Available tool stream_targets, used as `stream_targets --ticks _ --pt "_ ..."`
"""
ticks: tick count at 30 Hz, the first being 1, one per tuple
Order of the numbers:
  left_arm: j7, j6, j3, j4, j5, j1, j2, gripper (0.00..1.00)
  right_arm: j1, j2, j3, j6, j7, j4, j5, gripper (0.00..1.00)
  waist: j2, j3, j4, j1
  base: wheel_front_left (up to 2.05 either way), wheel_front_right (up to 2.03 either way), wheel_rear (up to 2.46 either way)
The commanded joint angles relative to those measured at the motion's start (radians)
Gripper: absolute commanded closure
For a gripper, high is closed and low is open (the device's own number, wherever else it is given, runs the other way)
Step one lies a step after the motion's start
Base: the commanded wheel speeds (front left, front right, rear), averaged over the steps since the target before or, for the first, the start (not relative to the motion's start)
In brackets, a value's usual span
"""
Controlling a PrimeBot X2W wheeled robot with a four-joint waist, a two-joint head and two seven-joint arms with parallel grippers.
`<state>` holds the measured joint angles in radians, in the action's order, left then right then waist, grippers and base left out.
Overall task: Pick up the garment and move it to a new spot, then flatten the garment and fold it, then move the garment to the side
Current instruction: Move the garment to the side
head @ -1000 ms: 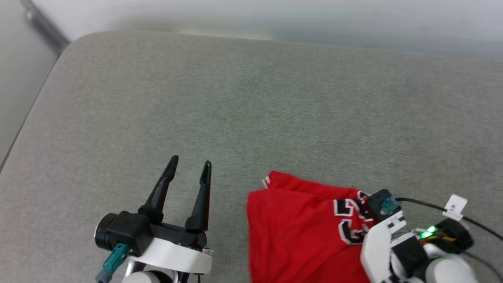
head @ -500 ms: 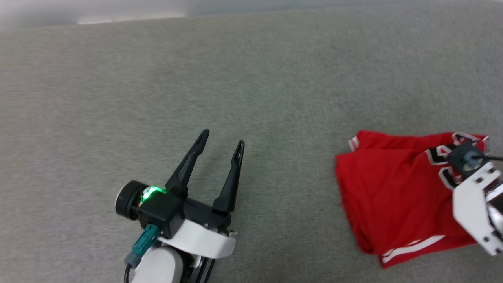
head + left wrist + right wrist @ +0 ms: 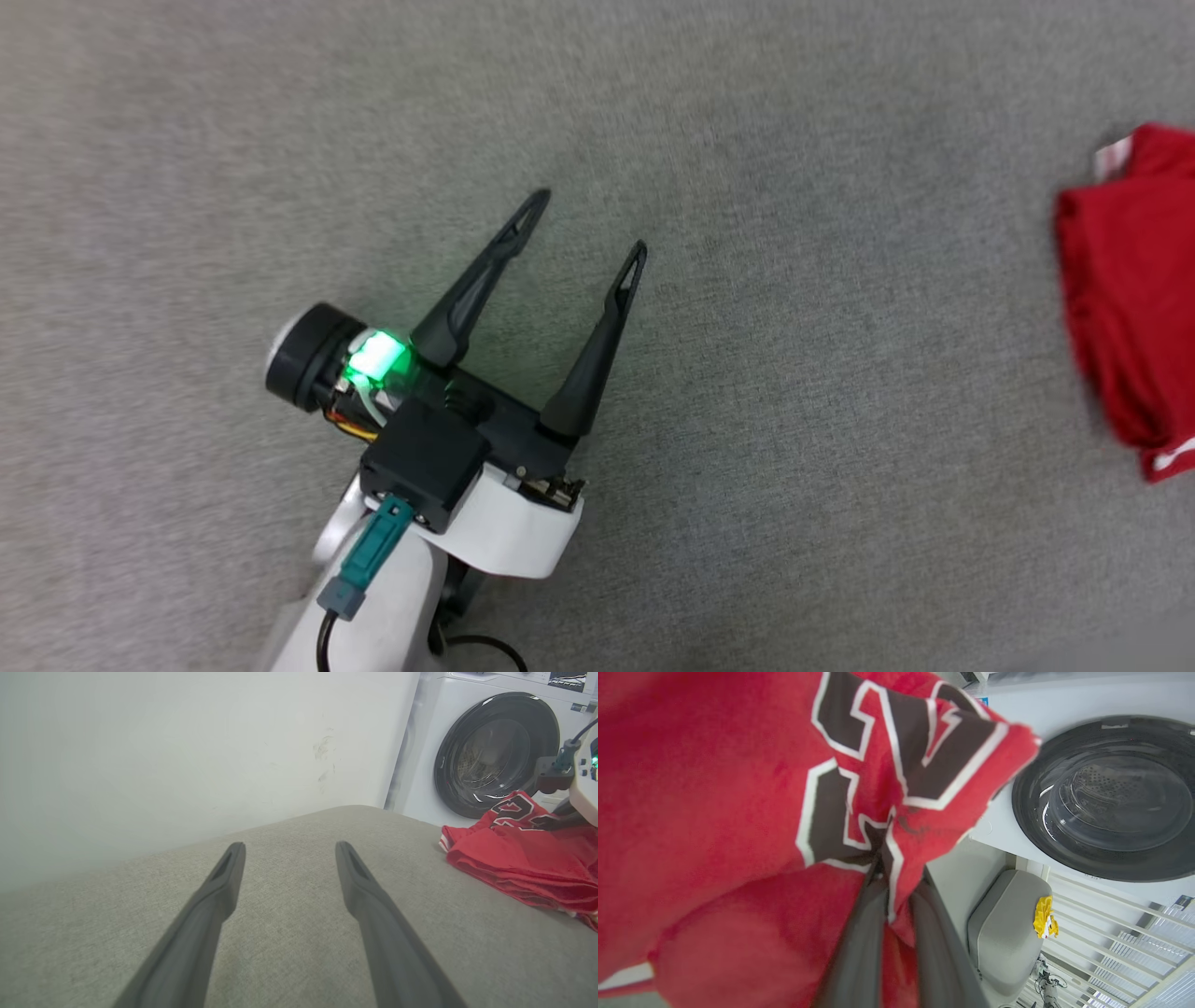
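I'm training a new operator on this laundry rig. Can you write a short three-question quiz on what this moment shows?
1. True or false: the left end effector is open and empty.
2. Which end effector is shut on the garment? A) left B) right C) both
3. Fill in: in the left wrist view, beyond the gray cushion stands a front-loading ____.
Key: 1 true; 2 B, the right end effector pinches the fabric; 3 washing machine.
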<state>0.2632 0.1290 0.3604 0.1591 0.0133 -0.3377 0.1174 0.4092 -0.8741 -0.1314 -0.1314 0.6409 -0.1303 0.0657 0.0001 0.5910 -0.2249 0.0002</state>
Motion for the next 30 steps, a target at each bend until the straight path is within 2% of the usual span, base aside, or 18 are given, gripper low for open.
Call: stream_targets --ticks 1,10,16,20,21,22,28,30 --pt "0.000 0.000 0.004 0.012 -0.006 -0.023 0.012 0.00 0.021 -0.001 0.014 0.001 -0.028 -0.038 -0.015 1.00 -0.0001 0.062 -0.035 -0.0002 0.00 0.00 0.00" --pt "-0.036 0.001 0.036 0.098 -0.010 -0.070 0.033 0.00 0.086 0.033 0.143 0.002 -0.189 -0.293 -0.062 1.00 -0.0001 0.126 -0.010 -0.0002 0.00 0.00 0.00" --pt "-0.049 -0.006 0.038 0.111 -0.009 -0.058 0.044 0.00 0.135 0.074 0.180 0.002 -0.274 -0.359 -0.098 1.00 -0.0001 0.128 0.002 -0.0002 0.00 0.00 0.00" --pt "-0.048 -0.012 0.039 0.108 -0.003 -0.052 0.042 0.00 0.167 0.095 0.193 0.002 -0.284 -0.380 -0.134 1.00 -0.0001 0.108 0.010 -0.0002 0.00 0.00 0.00" --pt "-0.045 -0.015 0.039 0.105 -0.001 -0.050 0.041 0.00 0.171 0.100 0.199 0.002 -0.285 -0.381 -0.146 0.65 -0.0001 0.100 0.012 -0.0002 0.00 0.00 0.00" --pt "-0.040 -0.018 0.037 0.102 0.002 -0.046 0.039 0.00 0.175 0.108 0.209 0.002 -0.280 -0.384 -0.156 0.00 -0.0001 0.089 0.013 -0.0002 0.00 0.00 0.00" --pt "-0.018 -0.041 0.026 0.062 0.031 -0.009 0.025 0.00 0.168 0.133 0.229 0.001 -0.276 -0.332 -0.191 0.00 -0.0001 -0.014 0.023 -0.0002 0.00 0.00 0.00" --pt "-0.004 -0.061 -0.006 0.029 0.062 0.028 0.024 0.00 0.167 0.164 0.239 0.001 -0.295 -0.243 -0.165 0.00 -0.0001 -0.105 0.034 -0.0002 0.00 0.00 0.00"
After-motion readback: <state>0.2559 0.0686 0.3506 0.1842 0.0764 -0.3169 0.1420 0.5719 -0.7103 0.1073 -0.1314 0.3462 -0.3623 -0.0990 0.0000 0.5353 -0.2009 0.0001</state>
